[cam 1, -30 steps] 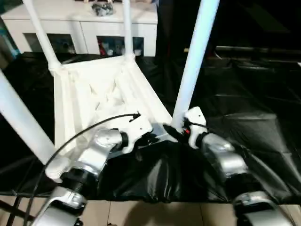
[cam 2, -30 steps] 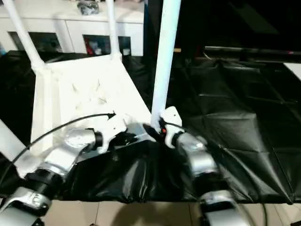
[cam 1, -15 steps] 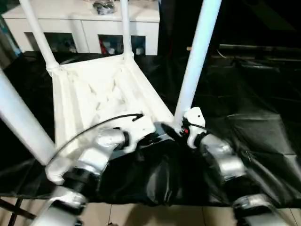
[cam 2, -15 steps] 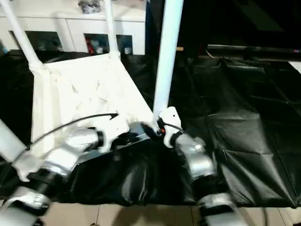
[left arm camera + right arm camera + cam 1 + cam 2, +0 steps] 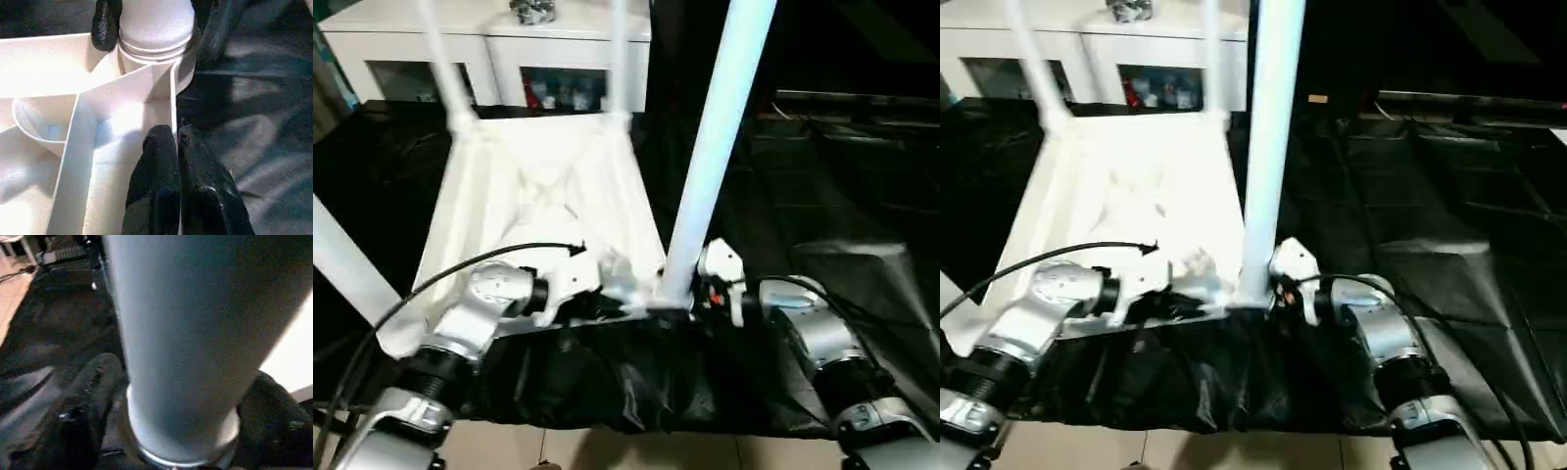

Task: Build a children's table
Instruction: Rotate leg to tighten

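Right gripper (image 5: 181, 421) apparently astride table leg (image 5: 710, 157)

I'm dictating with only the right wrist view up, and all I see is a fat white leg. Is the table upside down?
Observer: Yes. The children's table lies top-down on the black sheet, ribbed underside up.
Operator: How many legs are standing?
Observer: Four, counting the near right leg that you're looking at.
Operator: Where's the left gripper?
Observer: The left gripper is shut, at the table's rim wall beside that leg's socket.
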You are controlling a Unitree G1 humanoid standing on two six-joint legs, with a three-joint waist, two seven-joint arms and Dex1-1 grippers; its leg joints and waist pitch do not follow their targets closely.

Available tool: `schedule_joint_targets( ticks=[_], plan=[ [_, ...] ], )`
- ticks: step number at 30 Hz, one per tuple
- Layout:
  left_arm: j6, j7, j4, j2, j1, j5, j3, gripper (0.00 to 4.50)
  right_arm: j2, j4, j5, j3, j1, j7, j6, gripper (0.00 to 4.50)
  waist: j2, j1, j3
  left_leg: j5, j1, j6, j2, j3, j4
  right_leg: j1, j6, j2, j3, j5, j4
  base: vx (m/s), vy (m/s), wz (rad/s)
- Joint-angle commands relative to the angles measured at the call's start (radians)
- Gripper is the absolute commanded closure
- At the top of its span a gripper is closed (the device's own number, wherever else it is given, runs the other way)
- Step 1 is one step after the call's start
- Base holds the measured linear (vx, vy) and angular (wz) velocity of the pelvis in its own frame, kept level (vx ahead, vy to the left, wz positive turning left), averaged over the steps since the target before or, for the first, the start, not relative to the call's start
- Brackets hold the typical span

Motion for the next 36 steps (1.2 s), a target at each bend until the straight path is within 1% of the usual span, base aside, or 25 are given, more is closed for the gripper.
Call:
schedule_joint_targets(
  ticks=[1, 2, 3, 6, 7, 11, 14, 15, 17, 18, 19, 21, 22, 23, 24, 25, 26, 27, 28, 29, 31, 33, 34, 35, 36],
  plan=[
    [-0.013, -0.01, 0.014, -0.01, -0.019, 0.011, -0.041, 4.5, 0.015, 0.001, -0.008, 0.08, 0.023, 0.068, 0.023, 1.16, -0.002, 0.0, -0.046, -0.211, 0.01, 0.06, 0.025, 0.003, -0.061, 0.044, -0.246, -0.048, 0.031, -0.105, -0.056, 0.0, 0.0, 0.0],
    [-0.014, -0.011, 0.015, -0.009, -0.02, 0.011, -0.041, 4.5, 0.015, 0.001, -0.008, 0.08, 0.023, 0.069, 0.024, 1.16, -0.002, 0.001, -0.046, -0.206, 0.01, 0.06, 0.025, 0.003, -0.06, 0.044, -0.247, -0.048, 0.03, -0.1, -0.055, 0.0, 0.0, 0.0],
    [-0.014, -0.019, 0.019, -0.007, -0.022, 0.007, -0.04, 4.5, 0.016, -0.004, -0.004, 0.078, 0.025, 0.074, 0.031, 1.45, 0.001, 0.002, -0.047, -0.203, 0.011, 0.058, 0.025, 0.003, -0.061, 0.043, -0.249, -0.048, 0.03, -0.089, -0.055, 0.0, 0.0, 0.0],
    [-0.015, -0.023, 0.022, -0.005, -0.023, 0.005, -0.039, 4.5, 0.017, -0.007, 0.001, 0.078, 0.027, 0.076, 0.034, 1.51, 0.001, 0.007, -0.049, -0.186, 0.011, 0.06, 0.024, 0.003, -0.058, 0.046, -0.257, -0.047, 0.03, -0.052, -0.05, 0.0, 0.0, 0.0],
    [-0.015, -0.024, 0.022, -0.005, -0.023, 0.005, -0.039, 4.5, 0.017, -0.008, 0.001, 0.078, 0.028, 0.076, 0.035, 1.72, 0.0, 0.008, -0.049, -0.185, 0.011, 0.061, 0.024, 0.004, -0.058, 0.046, -0.257, -0.047, 0.029, -0.049, -0.05, 0.0, 0.0, 0.0],
    [-0.016, -0.029, 0.021, -0.006, -0.021, 0.002, -0.039, 4.5, 0.019, -0.019, 0.006, 0.073, 0.035, 0.076, 0.041, 1.82, 0.002, 0.011, -0.049, -0.187, 0.012, 0.059, 0.024, 0.003, -0.058, 0.046, -0.255, -0.048, 0.03, -0.058, -0.05, 0.0, 0.0, 0.0],
    [-0.014, 0.029, 0.022, -0.023, -0.015, 0.015, -0.036, 4.5, 0.041, -0.033, 0.001, 0.049, 0.052, -0.001, 0.062, 1.85, 0.001, 0.013, -0.048, -0.191, 0.012, 0.053, 0.025, 0.003, -0.059, 0.045, -0.252, -0.047, 0.03, -0.067, -0.052, 0.0, 0.0, 0.0],
    [-0.01, 0.072, 0.028, -0.036, -0.017, 0.033, -0.037, 4.5, 0.052, -0.033, -0.014, 0.047, 0.057, -0.047, 0.064, 1.85, -0.002, 0.011, -0.043, -0.215, 0.012, 0.044, 0.024, 0.003, -0.063, 0.044, -0.238, -0.047, 0.031, -0.109, -0.057, 0.0, 0.0, 0.0],
    [0.016, 0.145, 0.034, -0.065, -0.02, 0.061, -0.04, 4.5, 0.083, -0.029, -0.035, 0.037, 0.063, -0.144, 0.075, 1.85, -0.003, 0.009, -0.038, -0.258, 0.014, 0.031, 0.023, 0.002, -0.066, 0.041, -0.221, -0.05, 0.033, -0.19, -0.066, 0.0, 0.0, 0.0],
    [0.034, 0.173, 0.034, -0.078, -0.021, 0.071, -0.041, 4.5, 0.101, -0.026, -0.041, 0.031, 0.066, -0.188, 0.084, 1.85, -0.004, 0.005, -0.031, -0.31, 0.019, 0.013, 0.021, 0.0, -0.072, 0.036, -0.192, -0.051, 0.034, -0.305, -0.077, 0.0, 0.0, 0.0],
    [0.052, 0.205, 0.035, -0.1, -0.022, 0.072, -0.038, 4.5, 0.123, -0.013, -0.055, 0.022, 0.063, -0.256, 0.09, 1.86, -0.004, 0.004, -0.026, -0.368, 0.028, -0.004, 0.019, -0.005, -0.074, 0.029, -0.155, -0.056, 0.034, -0.446, -0.091, -0.05, -0.01, 0.0],
    [0.09, 0.254, 0.028, -0.151, -0.023, 0.075, -0.041, 4.5, 0.176, 0.016, -0.079, 0.0, 0.054, -0.401, 0.092, 1.86, -0.006, -0.005, -0.024, -0.404, 0.035, -0.024, 0.017, -0.012, -0.076, 0.021, -0.112, -0.059, 0.035, -0.565, -0.104, -0.061, -0.006, 0.0],
    [0.115, 0.296, 0.026, -0.191, -0.025, 0.082, -0.048, 4.5, 0.219, 0.044, -0.091, -0.021, 0.039, -0.515, 0.109, 1.86, -0.006, -0.014, -0.022, -0.428, 0.035, -0.027, 0.014, -0.017, -0.077, 0.018, -0.086, -0.058, 0.03, -0.625, -0.112, -0.063, 0.002, -0.03],
    [0.132, 0.322, 0.024, -0.217, -0.027, 0.088, -0.053, 4.5, 0.248, 0.061, -0.096, -0.035, 0.029, -0.586, 0.122, 1.86, -0.001, -0.026, -0.017, -0.459, 0.037, -0.037, 0.012, -0.022, -0.079, 0.013, -0.066, -0.056, 0.024, -0.675, -0.12, -0.064, 0.017, -0.09],
    [0.153, 0.377, 0.033, -0.261, -0.035, 0.099, -0.056, 4.5, 0.29, 0.083, -0.105, -0.051, 0.01, -0.69, 0.143, 1.86, 0.0, -0.031, -0.017, -0.481, 0.04, -0.039, 0.009, -0.026, -0.078, 0.013, -0.054, -0.057, 0.017, -0.703, -0.125, -0.064, 0.017, -0.09],
    [0.157, 0.388, 0.035, -0.27, -0.037, 0.101, -0.057, 4.5, 0.298, 0.087, -0.106, -0.054, 0.006, -0.71, 0.146, 1.86, -0.003, -0.046, -0.015, -0.51, 0.034, -0.044, 0.006, -0.033, -0.08, 0.017, -0.035, -0.054, 0.007, -0.729, -0.131, -0.06, 0.033, -0.13],
    [0.175, 0.428, 0.048, -0.304, -0.047, 0.112, -0.058, 4.5, 0.33, 0.096, -0.107, -0.064, -0.008, -0.767, 0.152, 1.86, 0.002, -0.049, -0.019, -0.52, 0.037, -0.043, 0.004, -0.036, -0.08, 0.02, -0.031, -0.055, 0.003, -0.726, -0.133, 0.0, 0.0, 0.0],
    [0.179, 0.438, 0.052, -0.312, -0.05, 0.117, -0.06, 4.5, 0.339, 0.097, -0.106, -0.066, -0.011, -0.779, 0.149, 1.86, 0.004, -0.057, -0.022, -0.529, 0.041, -0.032, 0.006, -0.037, -0.08, 0.018, -0.036, -0.056, 0.001, -0.698, -0.14, 0.0, 0.0, 0.0],
    [0.185, 0.457, 0.058, -0.324, -0.056, 0.133, -0.067, 4.5, 0.357, 0.097, -0.106, -0.073, -0.018, -0.805, 0.141, 1.86, 0.007, -0.057, -0.024, -0.526, 0.037, -0.022, 0.007, -0.037, -0.084, 0.022, -0.045, -0.055, 0.0, -0.657, -0.14, 0.0, 0.0, 0.0],
    [0.181, 0.456, 0.06, -0.326, -0.058, 0.14, -0.072, 4.5, 0.363, 0.097, -0.106, -0.078, -0.021, -0.814, 0.136, 1.86, 0.006, -0.057, -0.025, -0.519, 0.034, -0.014, 0.008, -0.035, -0.086, 0.024, -0.055, -0.054, 0.0, -0.617, -0.138, 0.0, 0.0, 0.0],
    [0.179, 0.454, 0.059, -0.327, -0.058, 0.148, -0.075, 4.5, 0.369, 0.099, -0.105, -0.085, -0.024, -0.825, 0.13, 1.86, 0.005, -0.053, -0.028, -0.499, 0.034, -0.003, 0.009, -0.031, -0.087, 0.022, -0.071, -0.056, 0.001, -0.577, -0.136, 0.0, 0.0, 0.0],
    [0.187, 0.431, 0.043, -0.312, -0.047, 0.145, -0.074, 4.5, 0.363, 0.083, -0.067, -0.106, -0.015, -0.775, 0.136, 1.3, 0.005, -0.052, -0.027, -0.493, 0.031, 0.003, 0.011, -0.028, -0.088, 0.022, -0.082, -0.058, 0.0, -0.553, -0.134, 0.0, 0.0, 0.0],
    [0.187, 0.426, 0.039, -0.306, -0.044, 0.145, -0.074, 4.5, 0.359, 0.075, -0.057, -0.11, -0.011, -0.757, 0.141, 1.16, -0.001, -0.052, -0.026, -0.493, 0.029, 0.008, 0.011, -0.027, -0.088, 0.021, -0.085, -0.058, 0.0, -0.552, -0.132, 0.0, 0.0, 0.0],
    [0.189, 0.421, 0.032, -0.297, -0.039, 0.146, -0.073, 4.5, 0.351, 0.064, -0.045, -0.113, -0.004, -0.736, 0.147, 1.16, -0.005, -0.051, -0.027, -0.482, 0.028, 0.009, 0.013, -0.025, -0.088, 0.021, -0.09, -0.06, 0.003, -0.541, -0.131, 0.0, 0.0, 0.0],
    [0.19, 0.414, 0.025, -0.285, -0.033, 0.144, -0.069, 4.5, 0.334, 0.053, -0.045, -0.107, 0.002, -0.72, 0.143, 1.03, -0.002, -0.048, -0.028, -0.474, 0.026, 0.01, 0.014, -0.027, -0.089, 0.024, -0.093, -0.062, 0.004, -0.529, -0.128, 0.0, 0.0, 0.0]
  ],
)
